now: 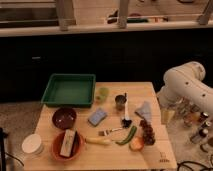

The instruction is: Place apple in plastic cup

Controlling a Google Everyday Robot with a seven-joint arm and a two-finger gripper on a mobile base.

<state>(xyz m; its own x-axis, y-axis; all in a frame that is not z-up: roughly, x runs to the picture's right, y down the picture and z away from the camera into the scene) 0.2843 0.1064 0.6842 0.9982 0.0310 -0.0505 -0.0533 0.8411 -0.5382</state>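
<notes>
white arm [186, 85] folded at the right edge; gripper jaws out of sight.

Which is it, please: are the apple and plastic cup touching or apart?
Apart: camera view shows table between apple and plastic cup; tool hangs at right.
</notes>
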